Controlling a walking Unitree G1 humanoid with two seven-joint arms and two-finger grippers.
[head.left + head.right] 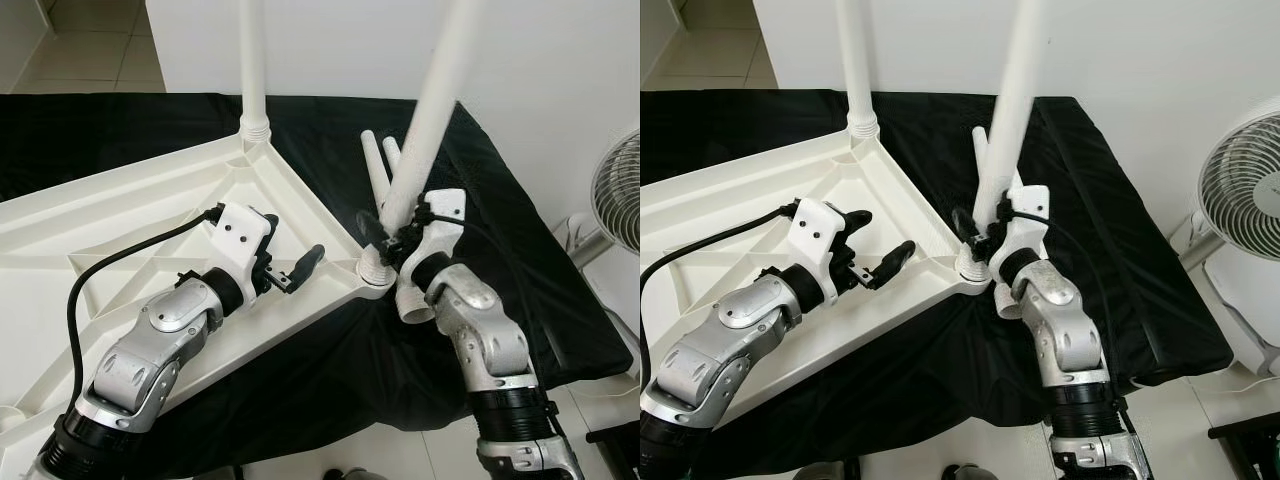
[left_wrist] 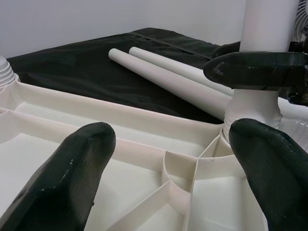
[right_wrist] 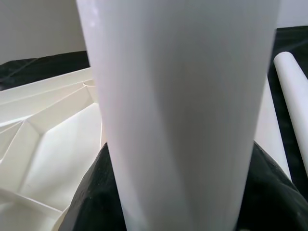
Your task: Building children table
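Two white legs stand in corner sockets of the upturned white tabletop (image 1: 150,215), which lies underside up on a black cloth (image 1: 480,200) over a raised surface. The ribbed underside forms shallow open compartments; nothing lies in those that can be seen.

The far leg (image 1: 252,60) stands upright in the far corner socket, its long axis vertical. The near leg (image 1: 430,105) is seated in the corner socket (image 1: 375,272) nearest the robot's right, its long axis rising and leaning slightly to the right in the left eye view, less so in the right eye view.

The right gripper (image 1: 390,235) is closed around the near leg just above the socket. The left gripper (image 1: 290,265) hovers over the tabletop's underside beside that corner, its fingers spread moderately and holding nothing.

Two more loose legs (image 1: 378,160) lie flat on the cloth beyond the near corner, side by side, their long axes running away from the robot.

The left wrist view shows the loose legs' (image 2: 168,79) length along the cloth and the socket's threaded collar, partly hidden in the head views. The right wrist view shows the gripped leg (image 3: 178,115) close up, with black fingers (image 3: 269,192) at either side. A white fan (image 1: 1240,190) stands on the floor to the right.
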